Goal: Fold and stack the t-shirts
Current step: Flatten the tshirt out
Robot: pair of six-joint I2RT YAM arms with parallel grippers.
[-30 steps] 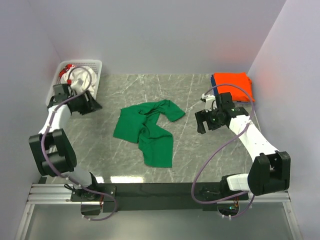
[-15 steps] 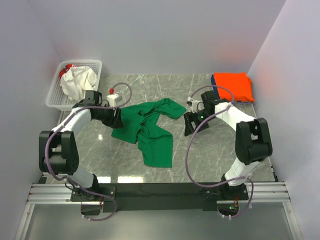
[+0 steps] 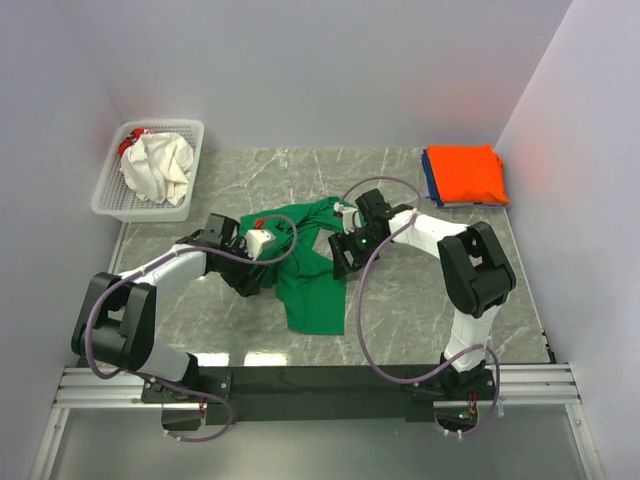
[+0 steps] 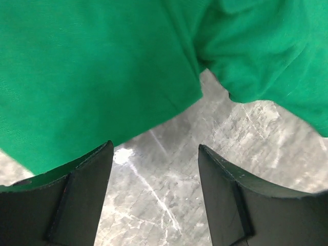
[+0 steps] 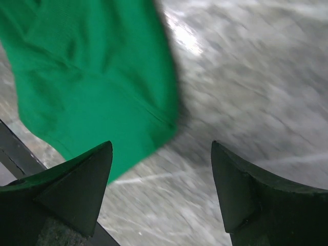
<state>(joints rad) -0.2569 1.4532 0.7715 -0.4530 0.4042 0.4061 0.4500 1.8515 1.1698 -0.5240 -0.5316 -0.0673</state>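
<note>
Loosely crumpled soft green t-shirt, veined grey marble table, left tool wide, right tool wide.

Green t-shirt crumpled — orange t-shirt folded

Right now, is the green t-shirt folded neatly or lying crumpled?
Crumpled, not folded: the green t-shirt lies bunched and twisted on the table, its edges uneven.

A crumpled t-shirt lies in the middle of the desk, between the left tool and the right tool. At the far left a basket holds another t-shirt; folded t-shirts sit at the far right.
</note>
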